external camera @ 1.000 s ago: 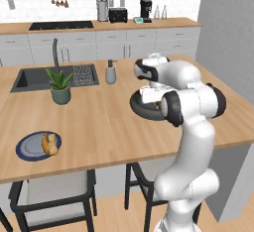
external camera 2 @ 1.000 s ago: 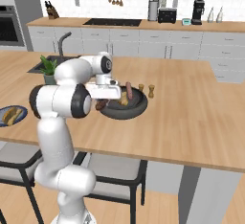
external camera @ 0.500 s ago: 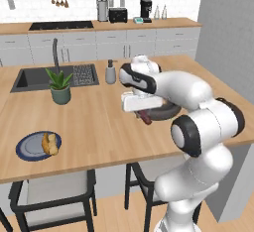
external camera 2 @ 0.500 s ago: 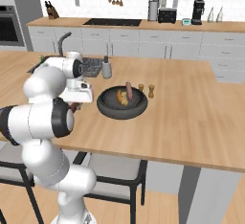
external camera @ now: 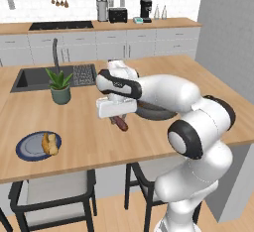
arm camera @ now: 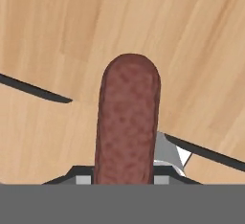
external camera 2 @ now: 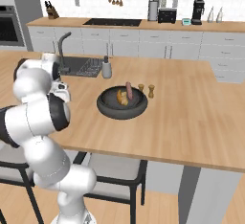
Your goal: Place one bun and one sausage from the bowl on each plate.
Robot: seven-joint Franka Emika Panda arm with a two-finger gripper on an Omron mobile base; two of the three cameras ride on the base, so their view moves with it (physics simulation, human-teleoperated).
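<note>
My gripper point(external camera: 119, 119) is shut on a brown sausage point(external camera: 120, 123), which hangs tip-down just above the wooden counter, left of the bowl. In the hand view the sausage point(arm camera: 127, 117) stands up between the fingers with bare wood behind it. The dark bowl point(external camera 2: 122, 104) holds a bun point(external camera 2: 122, 99) and another sausage point(external camera 2: 128, 89) leaning on its far rim; in the left base view my arm covers most of the bowl point(external camera: 157, 112). A dark blue plate point(external camera: 30, 146) near the front left edge carries a bun point(external camera: 49, 143).
A potted plant point(external camera: 60, 86) stands between the sink point(external camera: 32, 77) and the plate. A soap dispenser point(external camera 2: 106, 68) and two small shakers point(external camera 2: 146, 89) sit behind the bowl. Chairs stand under the counter's front edge.
The arm has swung left from over the bowl, carrying the sausage out across the counter toward the plate side. The jaws stayed shut.
</note>
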